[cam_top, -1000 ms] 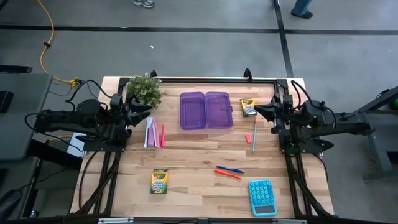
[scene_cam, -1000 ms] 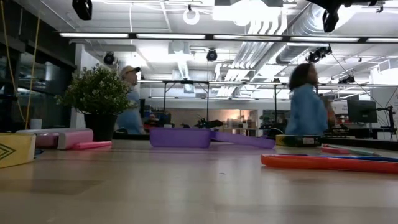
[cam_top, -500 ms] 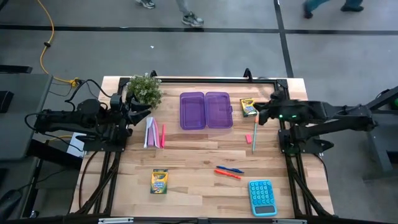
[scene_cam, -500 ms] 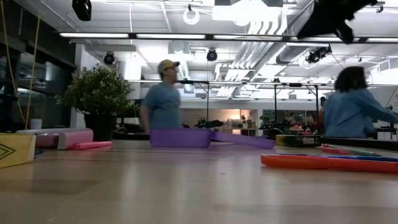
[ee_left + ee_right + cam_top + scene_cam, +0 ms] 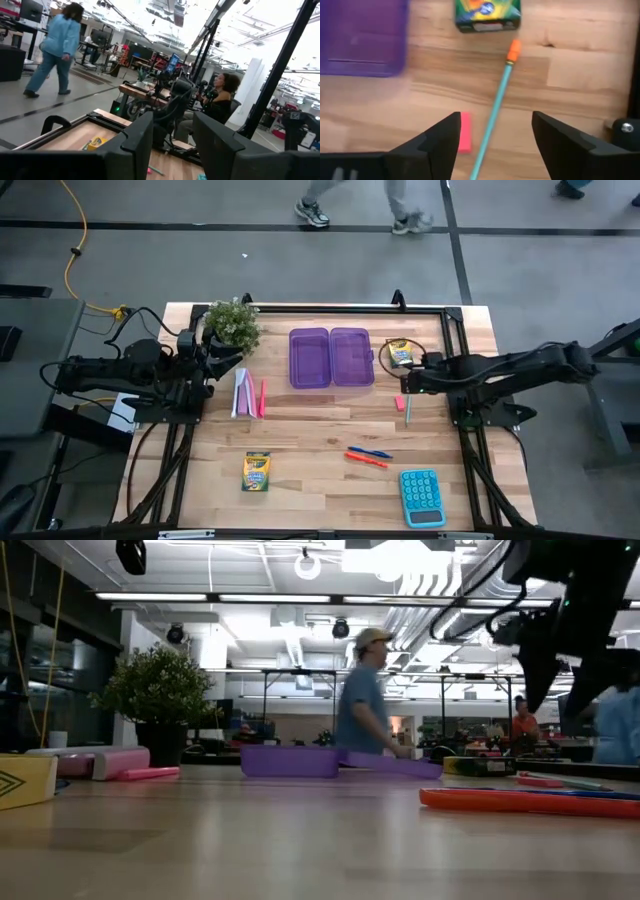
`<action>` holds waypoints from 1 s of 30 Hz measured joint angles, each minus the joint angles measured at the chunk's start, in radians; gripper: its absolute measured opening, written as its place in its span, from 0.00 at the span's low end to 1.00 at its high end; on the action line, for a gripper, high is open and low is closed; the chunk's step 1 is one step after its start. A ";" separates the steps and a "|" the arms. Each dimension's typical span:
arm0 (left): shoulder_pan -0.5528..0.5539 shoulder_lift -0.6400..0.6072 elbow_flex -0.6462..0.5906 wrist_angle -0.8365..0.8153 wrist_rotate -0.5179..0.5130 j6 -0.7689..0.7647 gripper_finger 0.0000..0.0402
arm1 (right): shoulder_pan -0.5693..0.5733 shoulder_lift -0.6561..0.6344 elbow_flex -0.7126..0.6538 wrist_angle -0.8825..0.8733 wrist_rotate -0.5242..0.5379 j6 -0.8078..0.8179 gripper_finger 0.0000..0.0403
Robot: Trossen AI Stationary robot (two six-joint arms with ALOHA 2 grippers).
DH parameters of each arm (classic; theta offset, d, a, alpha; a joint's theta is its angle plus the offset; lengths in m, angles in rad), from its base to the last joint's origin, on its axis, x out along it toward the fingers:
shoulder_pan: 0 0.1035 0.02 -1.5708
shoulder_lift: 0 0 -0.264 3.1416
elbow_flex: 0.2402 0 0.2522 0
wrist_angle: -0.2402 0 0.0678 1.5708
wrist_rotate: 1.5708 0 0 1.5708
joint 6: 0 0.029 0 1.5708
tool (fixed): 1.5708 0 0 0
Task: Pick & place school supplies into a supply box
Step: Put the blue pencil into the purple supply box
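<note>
Supply box [image 5: 331, 358]: we are seeing it lying open toward the table's [image 5: 300, 480] far edge, apparently empty.
Crayon boxes: one [image 5: 257, 472] is sitting near the front, the other [image 5: 400, 353] just beside the case.
Right hand [image 5: 404, 380]: fingers spread, hovering over the pink eraser [image 5: 464, 132] and teal pencil [image 5: 496, 113], holding nothing.
Left hand [image 5: 232, 354]: waiting by the plant [image 5: 232, 323], fingers parted, empty.

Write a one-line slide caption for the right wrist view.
Open right gripper above a teal pencil and pink eraser.
</note>
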 joint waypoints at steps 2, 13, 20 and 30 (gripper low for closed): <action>0.000 0.000 0.000 0.000 0.000 0.000 0.33 | -0.016 0.040 0.000 0.006 0.001 0.006 0.59; 0.000 0.000 0.000 -0.001 0.000 0.000 0.33 | -0.171 0.263 0.000 0.128 0.014 -0.002 0.51; 0.000 0.000 0.000 -0.003 0.000 0.000 0.33 | -0.248 0.389 0.000 0.160 -0.006 -0.024 0.44; 0.000 0.000 0.000 -0.006 0.000 0.000 0.33 | -0.293 0.454 0.000 0.226 -0.084 -0.050 0.31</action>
